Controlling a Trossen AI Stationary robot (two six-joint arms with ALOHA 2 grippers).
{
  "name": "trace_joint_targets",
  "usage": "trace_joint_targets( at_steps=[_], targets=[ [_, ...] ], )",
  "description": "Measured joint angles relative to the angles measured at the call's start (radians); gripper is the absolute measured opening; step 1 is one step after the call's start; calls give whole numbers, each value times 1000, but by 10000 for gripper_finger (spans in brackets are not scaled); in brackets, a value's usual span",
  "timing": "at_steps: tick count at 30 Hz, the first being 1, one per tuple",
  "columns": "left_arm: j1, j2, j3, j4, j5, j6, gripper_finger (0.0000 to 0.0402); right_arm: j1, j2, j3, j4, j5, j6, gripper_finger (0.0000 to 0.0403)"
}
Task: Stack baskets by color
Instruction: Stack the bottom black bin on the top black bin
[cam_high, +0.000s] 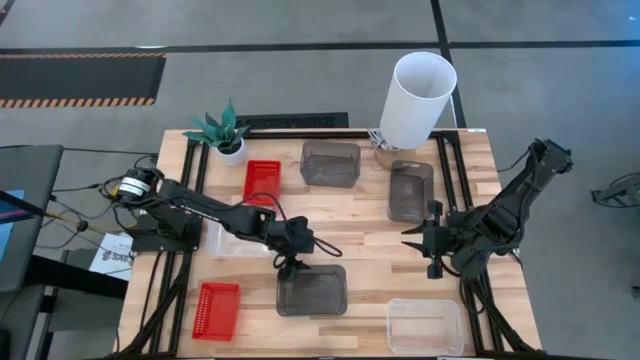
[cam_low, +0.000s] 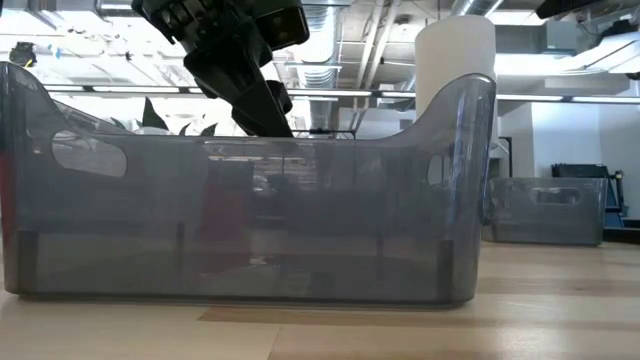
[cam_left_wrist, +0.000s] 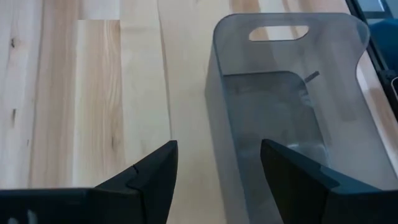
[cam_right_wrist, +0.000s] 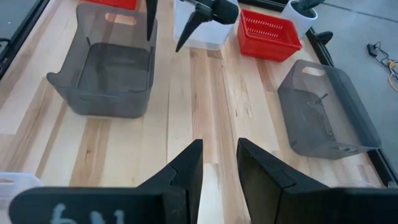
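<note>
Table (cam_high: 350, 230): wooden top, black frame rails along both sides.

L gripper (cam_high: 290, 266) at centre-front, poised over the back wall of the front grey basket (cam_high: 312, 291). Fingers part open, one outside that wall, the other over the interior per L wrist view (cam_left_wrist: 214, 180); no contact visible, nothing held. Low view confirms: L gripper (cam_low: 262, 105) coming down from above behind that basket's (cam_low: 240, 200) near wall.

R gripper (cam_high: 412, 238) right of centre, hanging over bare wood, aimed toward table middle. Fingers at a narrow gap, empty per R wrist view (cam_right_wrist: 219, 163).

Baskets, high view:
- Grey: front one as above; second grey basket (cam_high: 331, 164) at rear centre; third grey basket (cam_high: 411, 190) right of it, just in front of white cylinder (cam_high: 417, 98). All three apart, none stacked.
- Red: red basket (cam_high: 262, 181) at rear left, near potted plant (cam_high: 224, 131); second red basket (cam_high: 217, 309) at front left. Third red not made out.
- Clear: clear basket (cam_high: 425, 326) at front right; another clear basket (cam_high: 232, 240) mid-left, partly under L arm. Whether a further one is nested there: can't tell.

R wrist view also shows front grey basket (cam_right_wrist: 106, 65), a second grey basket (cam_right_wrist: 326, 112), a red basket (cam_right_wrist: 268, 34), and L gripper (cam_right_wrist: 165, 28) above the first.
</note>
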Motion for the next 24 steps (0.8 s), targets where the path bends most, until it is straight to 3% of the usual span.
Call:
trace_joint_targets(
  at_steps=[13,19,24],
  targets=[
    [-66,22,0,26,-120,-106,194,0,0,0,-4,-2,1,120],
    [-76,140,9,29,-92,-133,184,1,0,-1,-4,-27,12,120],
    [-77,163,40,31,-67,-108,183,2,0,-1,-4,-32,25,120]
  ],
)
